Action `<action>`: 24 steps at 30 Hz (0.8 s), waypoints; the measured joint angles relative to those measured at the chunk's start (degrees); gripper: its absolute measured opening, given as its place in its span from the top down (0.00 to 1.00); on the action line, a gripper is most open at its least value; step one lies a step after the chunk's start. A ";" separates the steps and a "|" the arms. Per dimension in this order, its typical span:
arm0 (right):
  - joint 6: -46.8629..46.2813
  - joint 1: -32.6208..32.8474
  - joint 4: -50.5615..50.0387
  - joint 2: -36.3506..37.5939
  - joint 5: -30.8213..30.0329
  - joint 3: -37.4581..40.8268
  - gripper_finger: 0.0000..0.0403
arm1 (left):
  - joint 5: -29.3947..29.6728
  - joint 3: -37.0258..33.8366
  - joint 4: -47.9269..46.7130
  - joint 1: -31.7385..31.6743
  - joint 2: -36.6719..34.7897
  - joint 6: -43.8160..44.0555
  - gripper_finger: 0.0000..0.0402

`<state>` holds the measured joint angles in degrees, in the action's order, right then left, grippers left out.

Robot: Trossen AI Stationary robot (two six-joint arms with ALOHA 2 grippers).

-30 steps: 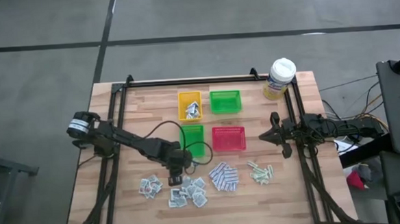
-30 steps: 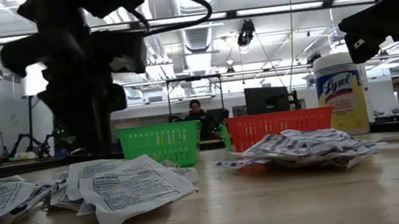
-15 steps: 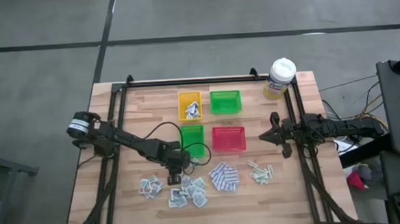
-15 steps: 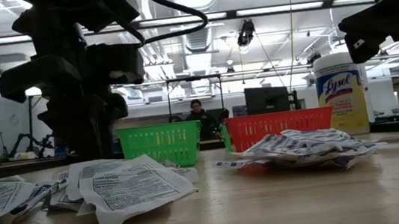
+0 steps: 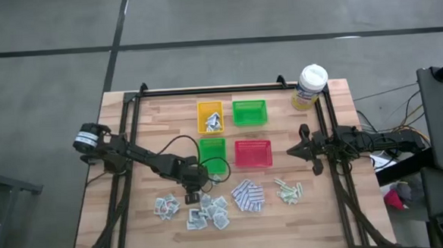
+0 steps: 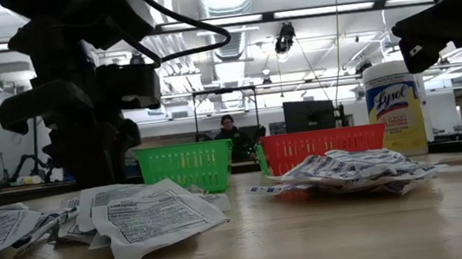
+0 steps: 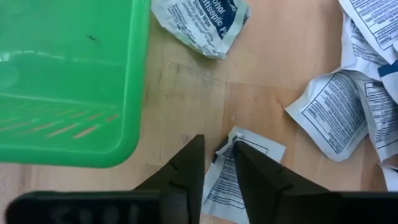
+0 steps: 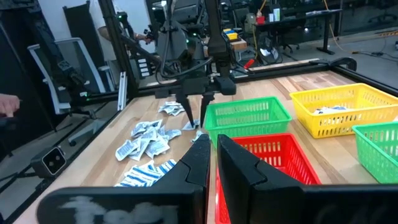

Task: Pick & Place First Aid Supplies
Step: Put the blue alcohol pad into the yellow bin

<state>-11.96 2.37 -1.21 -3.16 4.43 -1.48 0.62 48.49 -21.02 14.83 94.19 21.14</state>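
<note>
White-grey sachets (image 5: pixel 207 212) lie loose on the table near its front, and a smaller group (image 5: pixel 166 207) lies to their left. Blue-and-white pads (image 5: pixel 247 196) and pale green strips (image 5: pixel 288 189) lie to the right. My left gripper (image 5: pixel 193 194) points down at the far edge of the sachet pile. Its fingers are narrowly apart, one on either side of the upturned corner of one sachet (image 7: pixel 249 155). My right gripper (image 5: pixel 291 151) waits level at the table's right side, shut, with nothing in it. My left gripper (image 7: pixel 217 144) comes from above, pointing steeply down. Its fingertips straddle the sachet's raised corner (image 7: pixel 222 149), near the green tray. The sachet lies flat on the table. I cannot tell whether the fingers touch it.
A green tray (image 5: pixel 213 151) stands just beyond my left gripper, with a red tray (image 5: pixel 253 153) to its right. A yellow tray (image 5: pixel 210 115) holding sachets and another green tray (image 5: pixel 250 112) stand farther back. A yellow canister (image 5: pixel 309 87) stands at the far right corner.
My left gripper has sunk toward the sachets at the pile's far edge, still pointing down. The sachets have stayed where they were.
</note>
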 joint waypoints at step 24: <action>-0.01 -0.02 0.00 0.00 0.00 -0.01 0.93 | -12.57 8.55 -5.92 0.92 -1.32 -6.42 1.00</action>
<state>-11.97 2.35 -1.21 -3.16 4.43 -1.49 -11.95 57.04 -26.94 15.75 92.87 14.72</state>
